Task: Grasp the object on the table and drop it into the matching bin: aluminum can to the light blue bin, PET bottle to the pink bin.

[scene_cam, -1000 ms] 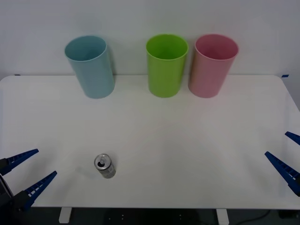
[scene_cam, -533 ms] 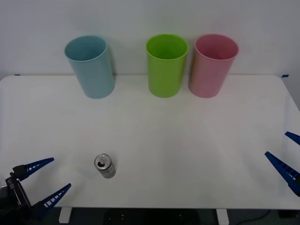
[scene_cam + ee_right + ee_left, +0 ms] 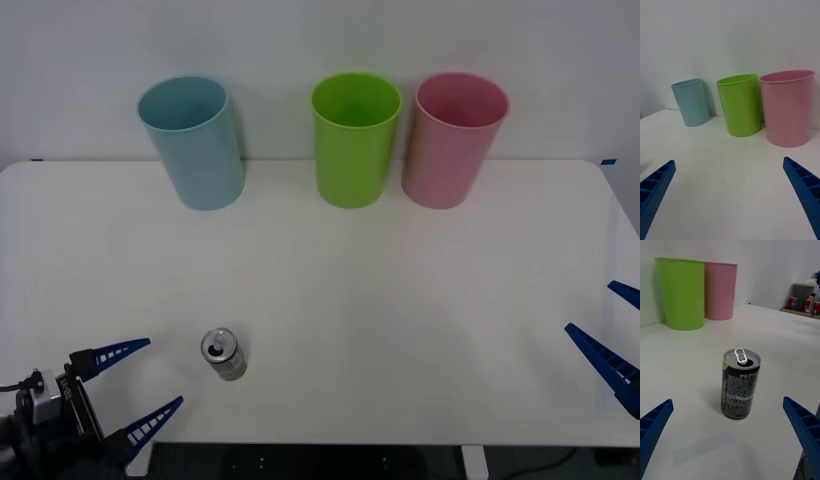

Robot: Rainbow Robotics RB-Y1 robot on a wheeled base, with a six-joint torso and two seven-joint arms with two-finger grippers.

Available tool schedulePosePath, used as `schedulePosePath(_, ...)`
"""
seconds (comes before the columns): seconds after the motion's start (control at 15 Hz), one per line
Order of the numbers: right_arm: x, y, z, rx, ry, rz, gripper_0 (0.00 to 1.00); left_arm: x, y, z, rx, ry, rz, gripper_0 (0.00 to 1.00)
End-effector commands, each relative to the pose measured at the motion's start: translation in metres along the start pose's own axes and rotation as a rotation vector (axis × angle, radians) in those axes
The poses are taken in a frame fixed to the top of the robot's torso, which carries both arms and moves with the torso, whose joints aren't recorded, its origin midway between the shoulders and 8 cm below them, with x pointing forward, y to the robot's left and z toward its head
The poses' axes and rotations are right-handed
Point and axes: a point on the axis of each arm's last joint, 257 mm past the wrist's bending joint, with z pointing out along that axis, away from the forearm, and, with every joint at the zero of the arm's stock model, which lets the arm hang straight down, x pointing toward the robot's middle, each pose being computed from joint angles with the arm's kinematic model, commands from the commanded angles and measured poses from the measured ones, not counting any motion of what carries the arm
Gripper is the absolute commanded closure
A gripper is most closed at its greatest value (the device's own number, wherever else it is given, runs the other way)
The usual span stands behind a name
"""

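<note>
Facing the can [image 3: 224, 354], which stands upright on the table [image 3: 400, 290] near its front left edge, our left gripper [image 3: 134, 389] is spread wide, empty, just beside it. Our right gripper [image 3: 610, 338] waits released at the right edge.
</note>
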Motion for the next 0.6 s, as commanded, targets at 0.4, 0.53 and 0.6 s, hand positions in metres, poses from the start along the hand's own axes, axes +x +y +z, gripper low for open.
schedulePosePath(0.4, 0.0, 0.0, 0.0, 0.0, 0.0, 0.0, 0.0, 0.018, -0.001, 0.038, 0.035, -0.008, 0.032, 0.0)
schedulePosePath(0.53, 0.0, 0.0, 0.0, 0.0, 0.0, 0.0, 0.0, 0.021, -0.001, 0.047, 0.029, -0.004, 0.037, 0.0)
schedulePosePath(0.6, 0.0, 0.0, 0.0, 0.0, 0.0, 0.0, 0.0, 0.022, -0.003, 0.053, 0.026, -0.005, 0.041, 0.0)
